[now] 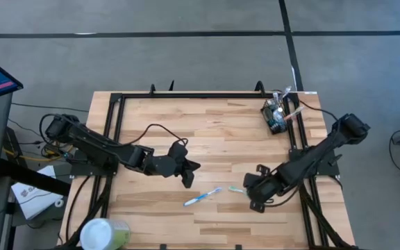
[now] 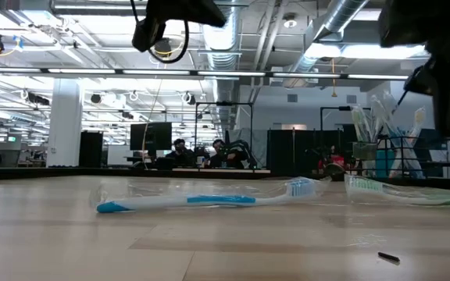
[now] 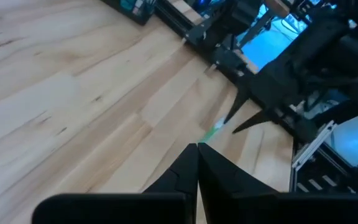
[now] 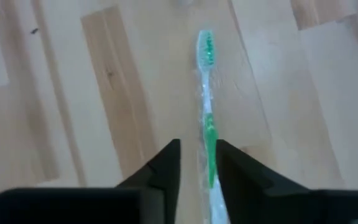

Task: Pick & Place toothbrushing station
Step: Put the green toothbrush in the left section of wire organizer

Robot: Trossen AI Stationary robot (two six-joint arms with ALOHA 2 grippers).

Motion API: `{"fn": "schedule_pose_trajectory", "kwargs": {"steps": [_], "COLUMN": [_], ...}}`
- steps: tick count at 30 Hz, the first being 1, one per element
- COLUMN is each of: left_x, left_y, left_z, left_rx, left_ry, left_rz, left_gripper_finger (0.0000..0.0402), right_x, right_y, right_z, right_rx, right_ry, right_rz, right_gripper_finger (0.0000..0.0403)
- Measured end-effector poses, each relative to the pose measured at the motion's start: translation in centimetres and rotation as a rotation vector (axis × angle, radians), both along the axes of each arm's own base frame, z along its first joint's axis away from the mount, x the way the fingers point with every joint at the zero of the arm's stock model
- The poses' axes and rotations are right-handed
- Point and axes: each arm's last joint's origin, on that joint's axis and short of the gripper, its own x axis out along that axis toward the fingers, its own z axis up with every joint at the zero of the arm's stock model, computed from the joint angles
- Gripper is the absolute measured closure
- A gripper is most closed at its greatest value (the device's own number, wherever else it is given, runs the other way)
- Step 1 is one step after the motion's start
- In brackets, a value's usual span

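Wooden table [image 1: 207, 125]: black boxy toothbrushing station [image 1: 276, 114], brushes upright inside.

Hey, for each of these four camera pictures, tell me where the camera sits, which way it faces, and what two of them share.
High view: overhead, straight down on the wooden table; both arms show.
Low view: tabletop height, level toward the room; blue toothbrush in front.
Left wrist view: looks past the shut left gripper toward the right arm.
Right wrist view: looks down between the right gripper fingers.
Shared: the green toothbrush appears in both wrist views.
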Motion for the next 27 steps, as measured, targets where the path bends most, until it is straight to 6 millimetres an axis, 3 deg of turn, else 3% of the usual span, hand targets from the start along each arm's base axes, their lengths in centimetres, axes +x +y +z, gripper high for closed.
{"fn": "schedule_pose_trajectory", "kwargs": {"steps": [7,12,27], "left_x": [0.2,0.3,0.3], "left_y": [-0.3,-0.6,-0.7], "left_z": [-0.1,-0.3,-0.2], "left_rx": [-0.015,-0.017,-0.016], "left_ry": [-0.010,-0.008,-0.014], "left_rz": [-0.024,-0.037,-0.048], "left_gripper_finger": [0.0400,0.0400,0.0400], "right_x": [1.6,2.6,3.6], "right_y": [-0.3,0.0,-0.1], "right_z": [-2.8,-3.1,-5.3], "right_rx": [-0.041,-0.009,-0.029], "right_ry": [0.080,0.023,0.058], "right_rz": [0.010,0.034,0.005], "right_gripper_finger": [0.0233,0.0200,0.0206]}}
